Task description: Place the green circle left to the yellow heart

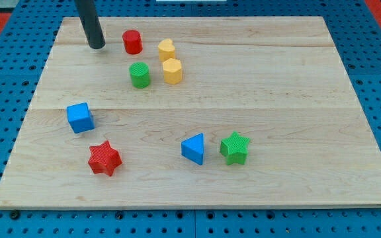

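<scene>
One camera looks down at a slant from above the near edge of the wooden tabletop (256, 99), facing toward its far edge, so the far edge at the view's top appears shorter than the near edge at the view's bottom. It stands far enough back that nearly the whole tabletop fits in, with blue perforated board (376, 73) showing around it on every side. The rod enters from the view's top left, cut off by the frame, and my tip (97, 47) shows.

My tip (97, 46) is the round, flat end of a smooth, dark grey rod, plain all over.
</scene>
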